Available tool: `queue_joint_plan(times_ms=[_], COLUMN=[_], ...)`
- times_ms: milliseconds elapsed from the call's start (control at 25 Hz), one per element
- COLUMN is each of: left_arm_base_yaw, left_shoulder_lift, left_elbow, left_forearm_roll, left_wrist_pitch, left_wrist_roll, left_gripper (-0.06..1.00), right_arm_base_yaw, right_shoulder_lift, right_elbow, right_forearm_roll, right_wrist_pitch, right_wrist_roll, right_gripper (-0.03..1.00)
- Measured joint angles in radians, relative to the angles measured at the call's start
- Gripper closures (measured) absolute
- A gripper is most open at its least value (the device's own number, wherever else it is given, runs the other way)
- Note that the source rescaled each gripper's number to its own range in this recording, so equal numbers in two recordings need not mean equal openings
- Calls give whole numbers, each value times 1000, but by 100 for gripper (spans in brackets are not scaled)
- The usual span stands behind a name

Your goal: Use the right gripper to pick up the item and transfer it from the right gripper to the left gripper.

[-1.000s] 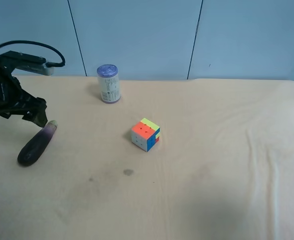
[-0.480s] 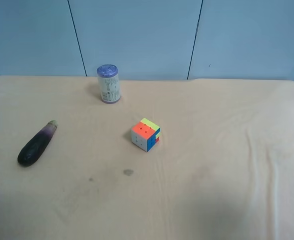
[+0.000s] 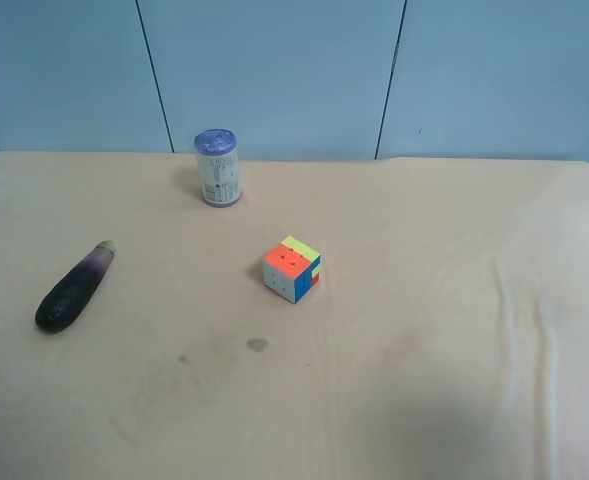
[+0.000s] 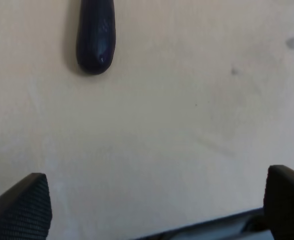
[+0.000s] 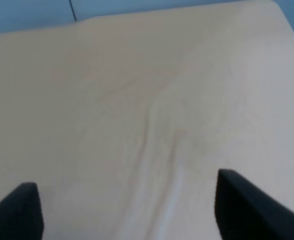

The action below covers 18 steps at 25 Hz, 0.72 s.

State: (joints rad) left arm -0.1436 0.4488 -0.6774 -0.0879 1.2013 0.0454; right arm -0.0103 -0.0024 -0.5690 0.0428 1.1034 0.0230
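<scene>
The dark purple eggplant (image 3: 72, 288) lies on the beige tablecloth at the exterior high view's left, its paler stem end pointing to the back. Its blunt dark end also shows in the left wrist view (image 4: 95, 37). No arm shows in the exterior high view. My left gripper (image 4: 156, 205) is open and empty, with its fingertips (image 4: 22, 210) spread wide and well apart from the eggplant. My right gripper (image 5: 132, 212) is open and empty over bare wrinkled cloth.
A multicoloured puzzle cube (image 3: 292, 268) sits near the middle of the table. A purple-lidded can (image 3: 217, 167) stands at the back. A small dark stain (image 3: 258, 345) marks the cloth in front of the cube. A blue wall runs behind the table.
The black arm that stood just behind the eggplant at the exterior high view's left has drawn away out of that view. The eggplant, cube and can have not moved.
</scene>
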Motion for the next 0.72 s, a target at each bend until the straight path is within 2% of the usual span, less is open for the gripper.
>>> queue_joint_plan(times_ms=[320,600,720], left_arm_base_yaw=[0,0,0], left_shoulder_lift=[-243,-433,-453], left_elbow=[163,170,170], left_forearm_roll=[5,8,11], left_wrist_pitch=[-129,-146,-147], left_wrist_roll=[0,0,-7], left_gripper=[-3,-3,-3], right_arm_base_yaw=[0,0,0], right_shoulder_lift=[0,0,0], right_elbow=[0,0,0], right_forearm_roll=[0,0,1], right_wrist_pitch=[0,0,0], right_wrist_roll=[0,0,0], right_gripper=[42,42,42])
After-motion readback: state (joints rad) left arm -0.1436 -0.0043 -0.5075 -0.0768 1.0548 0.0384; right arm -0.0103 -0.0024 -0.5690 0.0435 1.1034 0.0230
